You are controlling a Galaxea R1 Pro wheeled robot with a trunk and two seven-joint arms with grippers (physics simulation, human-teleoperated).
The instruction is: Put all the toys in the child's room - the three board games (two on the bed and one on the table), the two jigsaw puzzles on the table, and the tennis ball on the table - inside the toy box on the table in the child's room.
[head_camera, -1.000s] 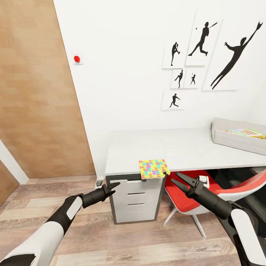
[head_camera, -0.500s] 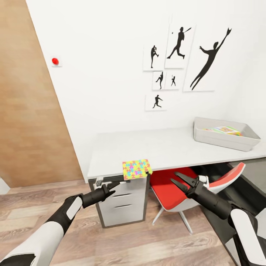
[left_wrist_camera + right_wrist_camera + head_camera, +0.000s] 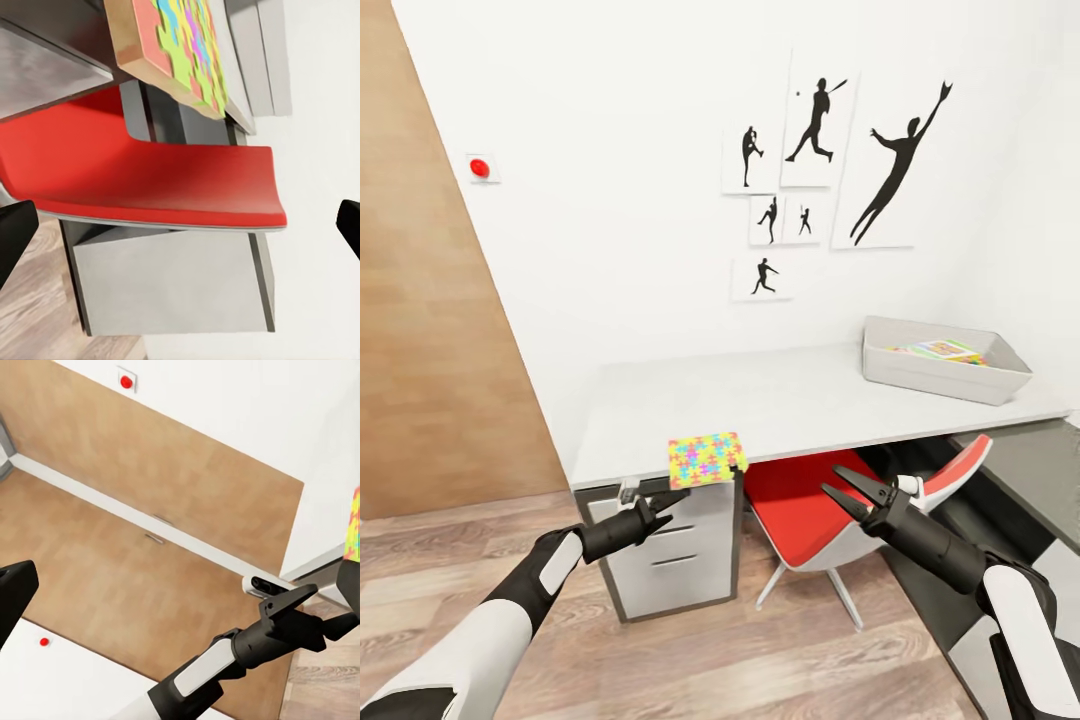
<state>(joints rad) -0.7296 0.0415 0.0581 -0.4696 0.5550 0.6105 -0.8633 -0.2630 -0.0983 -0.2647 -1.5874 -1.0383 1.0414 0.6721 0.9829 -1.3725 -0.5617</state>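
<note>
Reaching forward at the head view's lower left, the left gripper (image 3: 660, 505) hangs in front of the grey drawer unit (image 3: 665, 550) under the table (image 3: 780, 400), holding nothing; there its black fingers look close together, though in the left wrist view the two tips sit at opposite edges, so they stand apart. Just above it, a jigsaw puzzle (image 3: 706, 459) lies flat on the table's front edge, overhanging it slightly, its sides roughly square with that edge; its thick brown underside (image 3: 161, 64) shows from below. A red chair (image 3: 810, 515) is tucked under the table. The right gripper (image 3: 850, 490) is held in front of the chair, jaws spread wide and empty, pointing up and leftward. Farther right, the toy box (image 3: 945, 375) rests on the table's far end, long axis along the table; a colourful printed item (image 3: 940, 349) lies inside, mostly hidden by the wall, too unclear to name.
</note>
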